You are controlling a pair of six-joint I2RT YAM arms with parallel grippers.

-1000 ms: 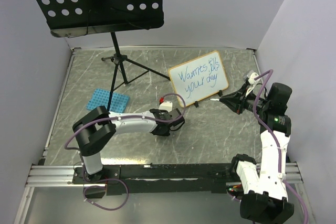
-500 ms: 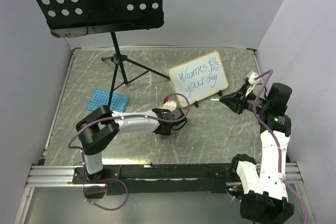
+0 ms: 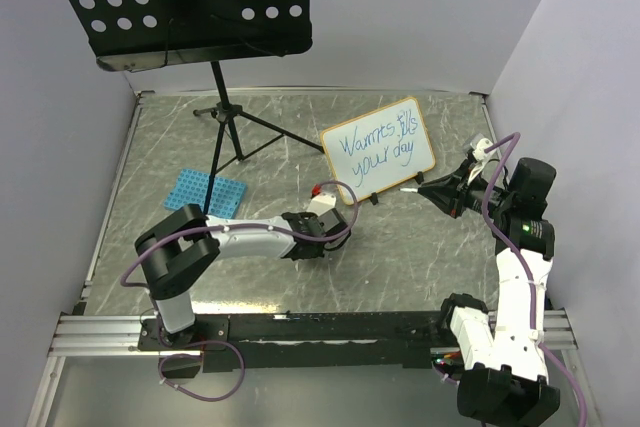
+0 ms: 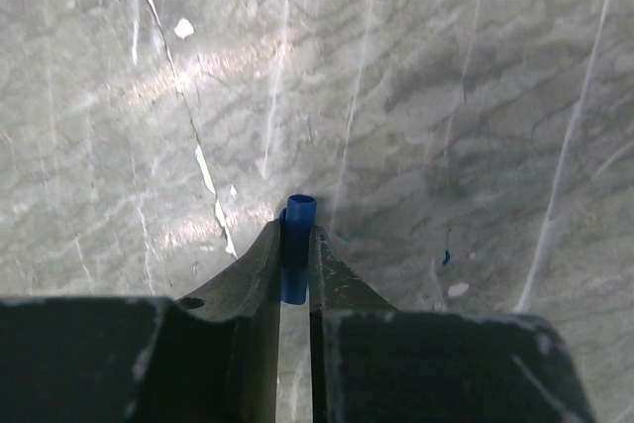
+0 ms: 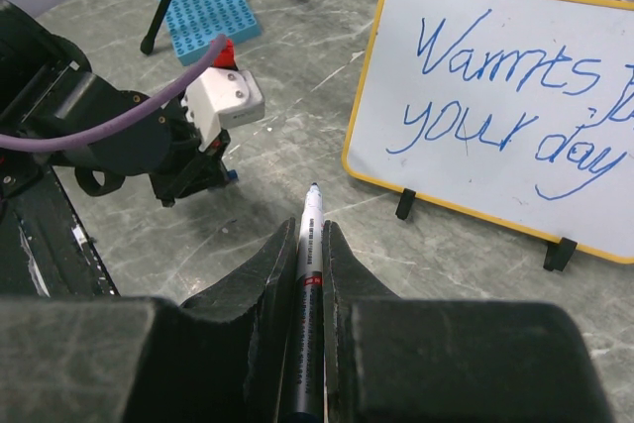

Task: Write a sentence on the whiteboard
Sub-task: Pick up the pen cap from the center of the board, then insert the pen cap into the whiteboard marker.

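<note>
The small white whiteboard (image 5: 466,185) with an orange-tan frame stands propped on its black feet toward the back, just right of centre, of the grey marbled tabletop (image 4: 446,96). The blue handwritten sentence (image 5: 500,64) already covers it in two slanted lines. The right end effector (image 5: 309,235) is clenched on a slim white marker (image 5: 312,210), its tip bare and near the board's lower edge without touching it. The left end effector (image 4: 295,240), low on the tabletop, grasps a small blue cylinder (image 4: 300,207), probably the marker's cap. The board looks light and likely to slide or tip under pressure, so strokes should be gentle. The smooth, stiff marker barrel is best held mid-length.
</note>
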